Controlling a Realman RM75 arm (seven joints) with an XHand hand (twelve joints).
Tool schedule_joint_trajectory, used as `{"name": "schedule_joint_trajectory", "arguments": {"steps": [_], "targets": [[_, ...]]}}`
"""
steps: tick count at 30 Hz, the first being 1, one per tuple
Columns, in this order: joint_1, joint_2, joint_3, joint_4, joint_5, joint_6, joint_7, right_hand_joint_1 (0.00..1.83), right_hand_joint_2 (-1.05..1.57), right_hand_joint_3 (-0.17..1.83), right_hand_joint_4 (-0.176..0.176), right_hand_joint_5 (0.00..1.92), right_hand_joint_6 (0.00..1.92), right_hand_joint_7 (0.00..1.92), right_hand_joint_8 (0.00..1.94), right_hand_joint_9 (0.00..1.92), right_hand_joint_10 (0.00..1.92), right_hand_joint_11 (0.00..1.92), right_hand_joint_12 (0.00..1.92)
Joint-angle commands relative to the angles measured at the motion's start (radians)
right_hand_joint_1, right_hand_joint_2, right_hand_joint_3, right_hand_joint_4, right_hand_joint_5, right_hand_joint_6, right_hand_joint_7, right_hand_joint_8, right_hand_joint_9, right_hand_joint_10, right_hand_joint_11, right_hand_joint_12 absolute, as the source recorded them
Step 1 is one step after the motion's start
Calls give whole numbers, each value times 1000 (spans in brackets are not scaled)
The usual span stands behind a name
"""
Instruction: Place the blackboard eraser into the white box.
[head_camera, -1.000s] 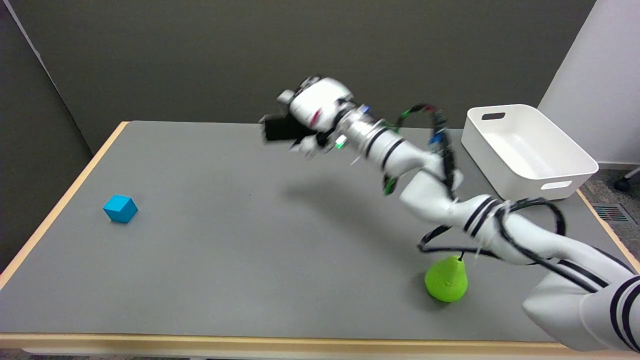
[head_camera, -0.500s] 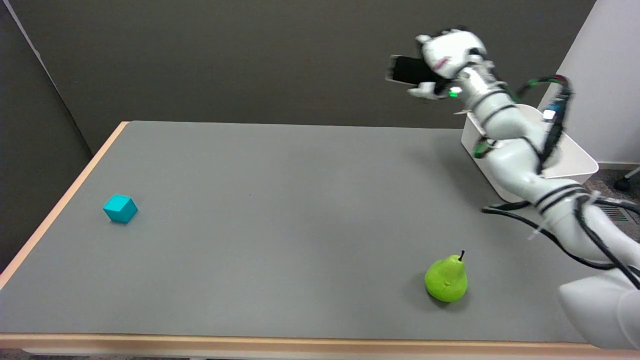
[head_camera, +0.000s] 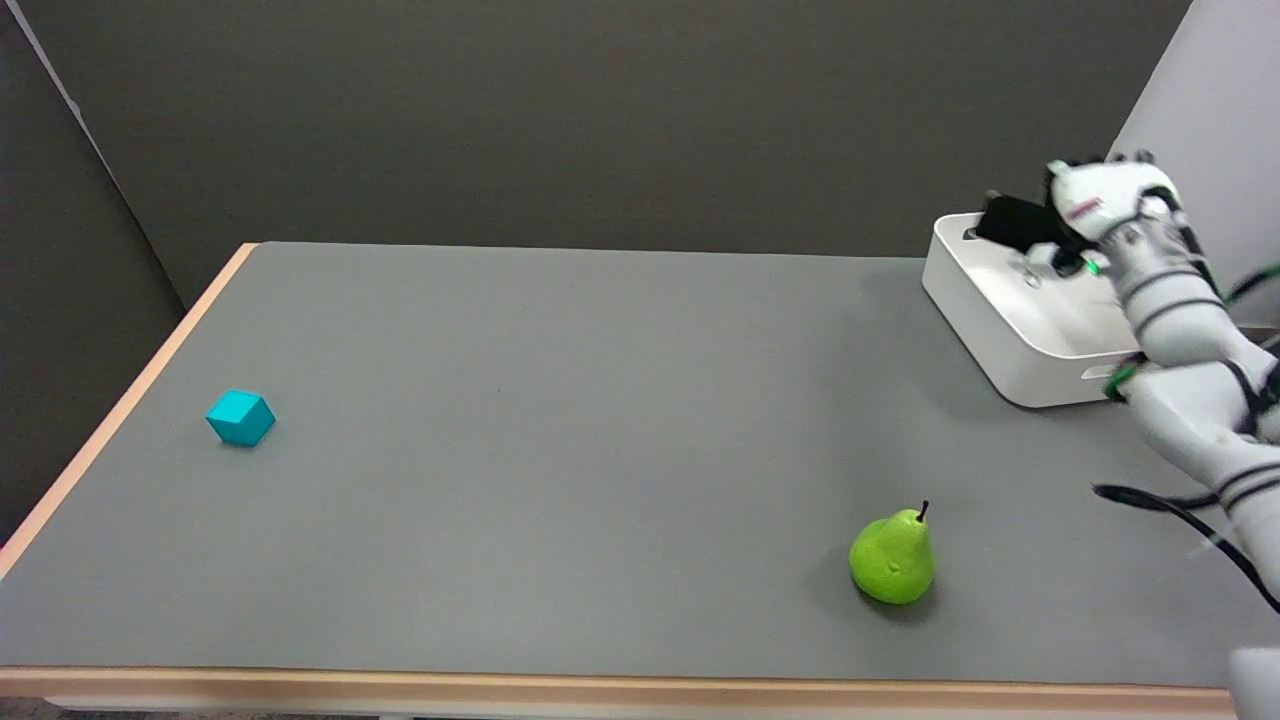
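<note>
no readable text, labels or numbers

a grey-topped table (head_camera: 560, 400) with a pale wood edge stands before a dark wall (head_camera: 560, 110).

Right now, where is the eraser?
Far right of the head view: blackboard eraser held by the right hand, above the white box.

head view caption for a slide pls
Right hand holds the blackboard eraser over the white box.
</note>
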Motion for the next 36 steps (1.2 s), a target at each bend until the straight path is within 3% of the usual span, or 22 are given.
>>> {"name": "schedule_joint_trajectory", "arguments": {"steps": [1,7,9,13,15,18,22,27,30,36], "targets": [[-239,24,213,-40,76,-13,-25,1159,1166,213,-81,572,1595,848,1283,670,1208,468,1513],[-236,41,180,1,84,1,-17,1137,1141,278,-79,544,1553,827,1304,668,1240,470,1538],[-235,51,164,16,120,18,-17,817,791,920,109,483,1079,690,950,645,1215,461,1509],[-235,68,136,18,236,88,-22,730,705,935,88,245,473,500,545,500,1026,369,1470],[-235,75,120,20,292,129,-17,691,620,960,63,38,215,221,316,330,790,268,1367],[-238,84,88,26,419,221,-17,650,570,964,47,-1,10,74,233,242,677,221,1294],[-237,103,54,87,530,311,-13,615,522,916,13,-1,-1,-1,117,178,598,205,1258],[-234,118,-33,280,719,367,9,599,520,912,1,-1,-1,-1,105,163,584,192,1243],[-217,123,-154,429,822,401,18,543,553,901,-4,-1,-1,-1,125,156,581,178,1239],[-80,108,-559,606,817,391,7,383,615,971,11,13,104,73,238,177,639,193,1185]]}}
